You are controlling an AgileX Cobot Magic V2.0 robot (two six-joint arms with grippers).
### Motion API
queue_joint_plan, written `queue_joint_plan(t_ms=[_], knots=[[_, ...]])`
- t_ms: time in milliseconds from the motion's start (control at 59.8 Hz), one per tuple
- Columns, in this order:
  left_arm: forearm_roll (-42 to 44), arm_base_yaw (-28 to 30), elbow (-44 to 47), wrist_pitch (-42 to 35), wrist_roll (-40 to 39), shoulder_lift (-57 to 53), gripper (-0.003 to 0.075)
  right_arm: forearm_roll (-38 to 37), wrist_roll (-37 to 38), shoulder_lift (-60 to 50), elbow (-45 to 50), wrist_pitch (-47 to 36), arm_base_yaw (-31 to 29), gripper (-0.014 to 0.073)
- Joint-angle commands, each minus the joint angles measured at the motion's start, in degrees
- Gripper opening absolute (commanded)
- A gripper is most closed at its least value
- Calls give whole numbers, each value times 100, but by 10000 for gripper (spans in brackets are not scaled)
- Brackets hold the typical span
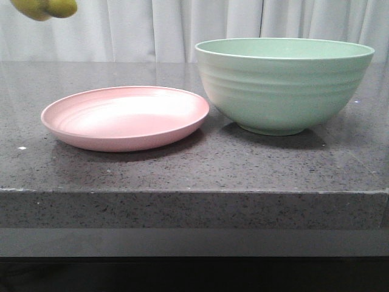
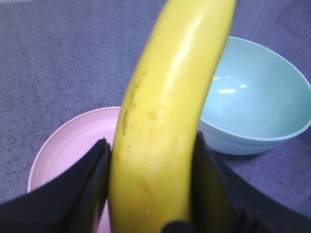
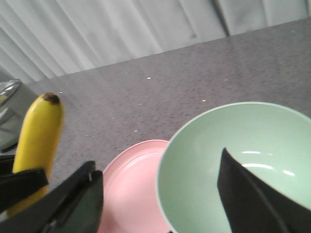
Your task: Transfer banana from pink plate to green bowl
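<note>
My left gripper (image 2: 153, 150) is shut on the yellow banana (image 2: 170, 111) and holds it high above the table. The banana's end shows at the top left of the front view (image 1: 45, 7) and in the right wrist view (image 3: 36, 136). The pink plate (image 1: 124, 117) sits empty on the table's left, seen below the banana in the left wrist view (image 2: 68, 145). The green bowl (image 1: 284, 82) stands to its right, empty (image 2: 257, 97). My right gripper (image 3: 160, 187) is open and empty, above the bowl (image 3: 214, 165) and plate (image 3: 133, 184).
The grey stone table (image 1: 194, 167) has its front edge close below the plate and bowl. White curtains (image 1: 182, 27) hang behind. A metal object (image 3: 7, 114) shows at the edge of the right wrist view.
</note>
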Motion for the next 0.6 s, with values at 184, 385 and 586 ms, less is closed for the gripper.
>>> queue_joint_plan(t_ms=[184, 385, 586], knots=[[-64, -41, -171, -536, -7, -130, 186, 423, -33, 1116, -915, -1122, 1129, 519], [-64, -41, -171, -536, -7, -130, 186, 600, -33, 1758, -1485, -1220, 1372, 519], [-64, -41, -171, -536, -7, -130, 186, 788, -33, 2217, -1925, -1177, 1377, 519]])
